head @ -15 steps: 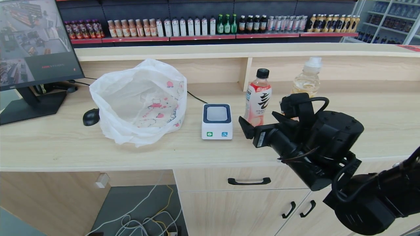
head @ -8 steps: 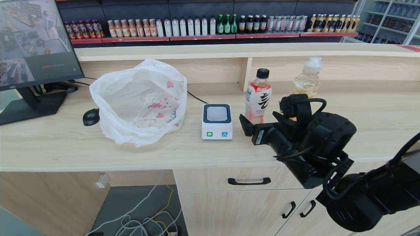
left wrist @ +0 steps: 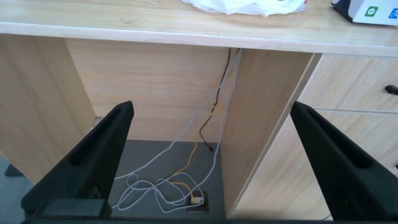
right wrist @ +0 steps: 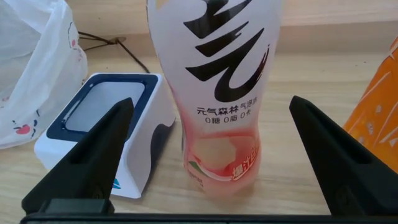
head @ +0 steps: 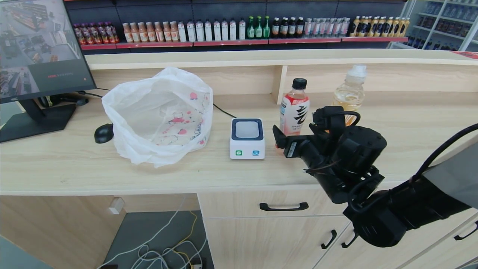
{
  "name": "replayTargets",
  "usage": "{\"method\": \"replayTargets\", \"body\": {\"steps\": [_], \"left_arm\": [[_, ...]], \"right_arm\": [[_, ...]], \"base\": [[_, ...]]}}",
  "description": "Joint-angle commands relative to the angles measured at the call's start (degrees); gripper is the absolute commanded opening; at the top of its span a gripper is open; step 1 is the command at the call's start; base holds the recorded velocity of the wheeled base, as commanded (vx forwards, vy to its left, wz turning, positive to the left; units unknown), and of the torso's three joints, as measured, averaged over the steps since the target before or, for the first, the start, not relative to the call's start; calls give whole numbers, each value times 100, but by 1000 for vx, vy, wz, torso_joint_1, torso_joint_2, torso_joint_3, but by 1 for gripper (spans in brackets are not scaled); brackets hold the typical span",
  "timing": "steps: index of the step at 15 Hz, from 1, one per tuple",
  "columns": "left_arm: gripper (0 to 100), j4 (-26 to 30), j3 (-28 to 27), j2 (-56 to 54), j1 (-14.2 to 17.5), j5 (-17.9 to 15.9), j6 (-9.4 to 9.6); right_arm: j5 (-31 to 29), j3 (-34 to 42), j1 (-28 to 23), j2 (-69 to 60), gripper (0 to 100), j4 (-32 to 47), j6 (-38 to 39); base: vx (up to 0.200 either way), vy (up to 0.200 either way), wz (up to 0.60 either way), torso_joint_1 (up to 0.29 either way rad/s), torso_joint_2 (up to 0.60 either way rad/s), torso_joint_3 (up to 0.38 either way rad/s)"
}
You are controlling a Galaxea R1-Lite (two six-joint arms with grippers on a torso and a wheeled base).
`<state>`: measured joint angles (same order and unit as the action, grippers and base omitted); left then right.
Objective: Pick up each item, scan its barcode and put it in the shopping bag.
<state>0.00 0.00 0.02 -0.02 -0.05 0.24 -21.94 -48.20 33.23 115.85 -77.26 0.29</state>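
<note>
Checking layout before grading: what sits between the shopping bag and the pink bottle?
The white scanner stands on the counter between the shopping bag and the pink bottle, as the head view shows.

The scanner (head: 247,139) is white, with a dark blue frame round its grey window and green and blue squares on its front. Left of the scanner, the shopping bag (head: 157,116) is milky white with red and pink cartoon prints. Right of the scanner, the bottle (head: 294,110) is white fading to peach pink, with black brush strokes and a black cap.
</note>
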Motion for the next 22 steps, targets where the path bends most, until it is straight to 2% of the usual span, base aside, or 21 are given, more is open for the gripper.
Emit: {"method": "replayTargets", "body": {"steps": [1,4,6,11,22], "left_arm": [[100,0,0,-2,2,-4,2],[100,0,0,-2,2,-4,2],[100,0,0,-2,-6,-4,2],[100,0,0,-2,2,-4,2],[100,0,0,-2,2,-4,2]], "right_arm": [[6,-93,-45,157,100,1,6],[-29,-198,-71,263,100,-17,-12],[-29,-550,-106,404,100,-17,-20],[6,-691,-405,491,100,-17,-152],[-3,-937,-265,685,100,-26,-187]], "base": [[0,0,0,0,0,0],[0,0,0,0,0,0],[0,0,0,0,0,0],[0,0,0,0,0,0],[0,0,0,0,0,0]]}}
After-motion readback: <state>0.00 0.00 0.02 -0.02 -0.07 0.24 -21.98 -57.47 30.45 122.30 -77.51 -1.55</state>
